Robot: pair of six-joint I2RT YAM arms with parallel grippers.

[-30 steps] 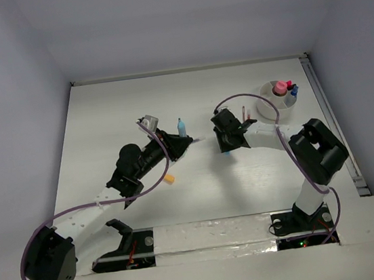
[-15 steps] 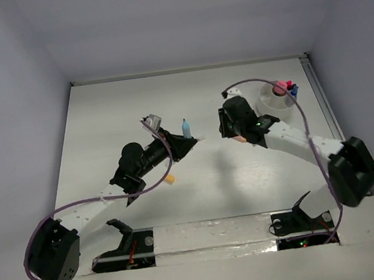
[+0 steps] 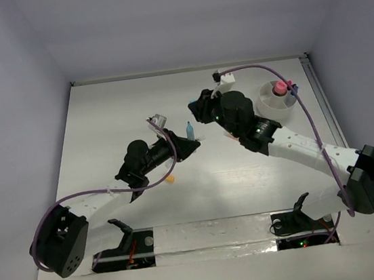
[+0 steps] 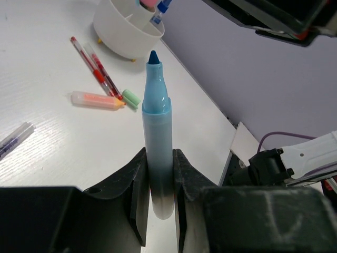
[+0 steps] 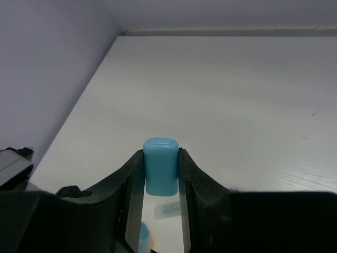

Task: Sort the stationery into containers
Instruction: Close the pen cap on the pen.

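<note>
While the left gripper (image 4: 159, 161) clamped the uncapped blue marker (image 4: 156, 118) upright above the table, the right gripper (image 5: 160, 157) pinched a matching blue cap (image 5: 160, 176) close by. Misaligned capping could crush the tip or dislodge either piece. The white cup (image 3: 269, 107) stood beyond.

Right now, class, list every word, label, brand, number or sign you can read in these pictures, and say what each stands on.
No text can be read anywhere.
The blue marker in the left gripper: plain barrel, no print.
The blue cap in the right gripper: bare.
The white cup, red pens and orange highlighter: any marks are too small to tell.
</note>
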